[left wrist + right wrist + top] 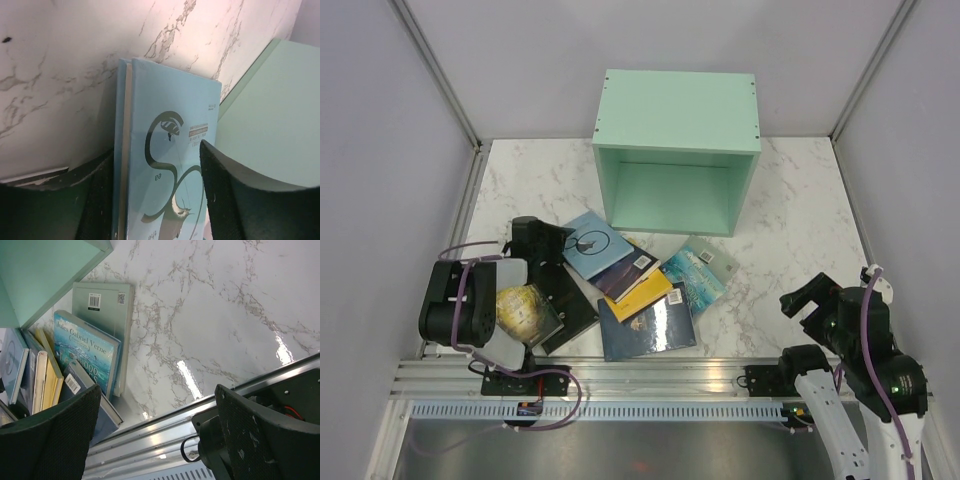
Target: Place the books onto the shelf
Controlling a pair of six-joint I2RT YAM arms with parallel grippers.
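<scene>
The table [240,315] is marble-patterned, smooth and glossy, with streaks of glare. The shelf [675,100] is matt, mint-painted wood. The books [640,290] are paper; the dark book [650,325] has a shiny cover and the light blue book [165,125] a smooth satin one. The rail [650,375] is brushed metal. The black finger pads [55,435] look finely grained, matt and scuffed.

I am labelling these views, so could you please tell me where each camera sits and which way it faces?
Top external: above, behind the arms, looking down on table, shelf, books; both arms show.
Left wrist: looks past its own fingers at the light blue book beside the shelf.
Right wrist: looks past its own fingers at the book pile.
All share the shelf.
</scene>
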